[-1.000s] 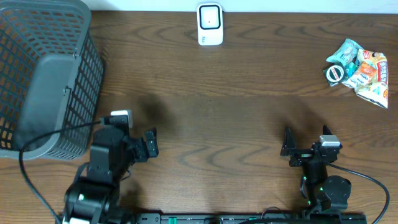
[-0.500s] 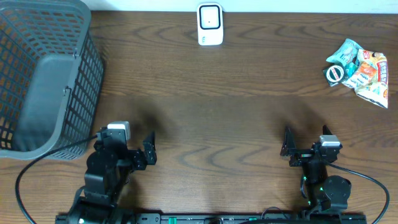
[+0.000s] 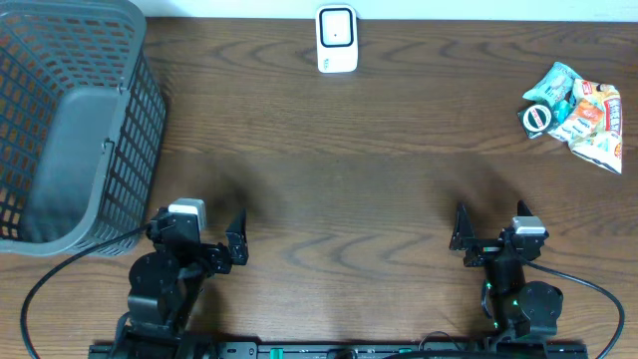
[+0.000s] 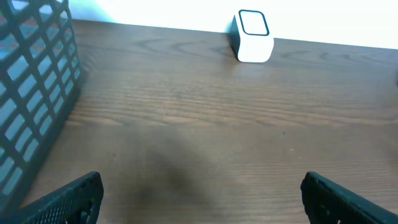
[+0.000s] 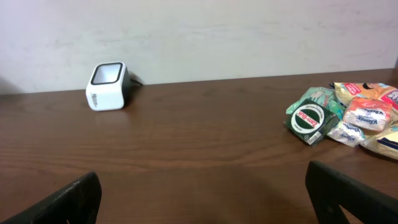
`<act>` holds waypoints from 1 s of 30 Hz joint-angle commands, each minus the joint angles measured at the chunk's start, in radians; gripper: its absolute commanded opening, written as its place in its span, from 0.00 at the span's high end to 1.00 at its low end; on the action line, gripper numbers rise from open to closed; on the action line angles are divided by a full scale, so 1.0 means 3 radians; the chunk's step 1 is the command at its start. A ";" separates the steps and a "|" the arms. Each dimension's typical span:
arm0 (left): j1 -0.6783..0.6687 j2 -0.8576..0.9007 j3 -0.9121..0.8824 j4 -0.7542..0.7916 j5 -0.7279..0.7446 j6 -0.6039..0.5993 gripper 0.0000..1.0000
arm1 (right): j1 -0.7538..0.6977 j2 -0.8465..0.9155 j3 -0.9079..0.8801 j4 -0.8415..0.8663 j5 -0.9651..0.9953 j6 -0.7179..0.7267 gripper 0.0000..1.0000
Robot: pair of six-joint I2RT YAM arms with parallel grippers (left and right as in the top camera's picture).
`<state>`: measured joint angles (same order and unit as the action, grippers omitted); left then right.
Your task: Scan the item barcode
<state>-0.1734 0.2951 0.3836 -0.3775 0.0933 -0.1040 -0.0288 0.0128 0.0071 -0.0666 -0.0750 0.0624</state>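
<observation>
Two grippers are seen low at the near edge of the table (image 3: 399,189), well apart from each other, and nothing is held by either. The left gripper (image 3: 237,244) is spread fully wide; in its wrist view its dark fingers (image 4: 68,200) are seen only at the two bottom corners, with bare wood between them. The right gripper (image 3: 461,237) is likewise spread to its widest, and its fingers (image 5: 57,202) are framed the same way in its own wrist view, with nothing between them.

The things to be scanned, a small heap of snacks (image 3: 583,112), are found at the far right of the table, well away from both grippers. Crinkled packets in green, orange and white are piled together there, and a dark pack with a round green label (image 5: 309,119) is leaned against the left side of the heap. No barcode can be made out at this size.

The scanner (image 3: 337,38), a small white box with a dark window on top, is stood at the middle of the far edge, by the wall. It is seen ahead and slightly to the right in the left wrist view, and to the far left in the right wrist view.

A grey mesh basket (image 3: 70,130) is placed at the far left corner, near the left arm.
</observation>
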 commanded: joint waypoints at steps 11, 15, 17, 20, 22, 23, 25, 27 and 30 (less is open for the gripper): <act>0.0051 -0.0367 -0.0380 0.0395 0.0106 0.0146 0.00 | -0.0008 -0.0024 -0.0006 -0.0015 0.0005 -0.0039 0.01; 0.0055 -0.0412 -0.0476 0.0558 0.0118 0.0148 0.00 | -0.0008 -0.0024 -0.0006 -0.0014 0.0005 -0.0039 0.01; 0.0069 -0.0430 -0.0511 0.0624 0.0118 0.0148 0.00 | -0.0009 -0.0024 -0.0006 -0.0014 0.0006 -0.0039 0.01; 0.0116 -0.0481 -0.0562 0.0664 0.0118 0.0149 0.00 | -0.0009 -0.0024 -0.0006 -0.0014 0.0006 -0.0039 0.01; 0.0148 -0.0529 -0.0601 0.0684 0.0128 0.0149 0.00 | -0.0009 -0.0024 -0.0006 -0.0014 0.0005 -0.0039 0.01; 0.0160 -0.0561 -0.0626 0.0696 0.0130 0.0149 0.00 | -0.0008 -0.0024 -0.0006 -0.0014 0.0006 -0.0039 0.01; 0.0177 -0.0621 -0.0676 0.0735 0.0140 0.0149 0.00 | -0.0009 -0.0024 -0.0006 -0.0014 0.0005 -0.0039 0.01; 0.0192 -0.0722 -0.0788 0.0885 0.0201 0.0173 0.00 | -0.0008 -0.0024 -0.0006 -0.0014 0.0005 -0.0039 0.01; 0.0191 -0.0843 -0.0954 0.1115 0.0256 0.0172 0.00 | -0.0008 -0.0024 -0.0006 -0.0014 0.0006 -0.0039 0.01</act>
<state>-0.1223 0.0814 0.1394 -0.0902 0.1371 -0.0704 -0.0288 0.0124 0.0071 -0.0662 -0.0750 0.0628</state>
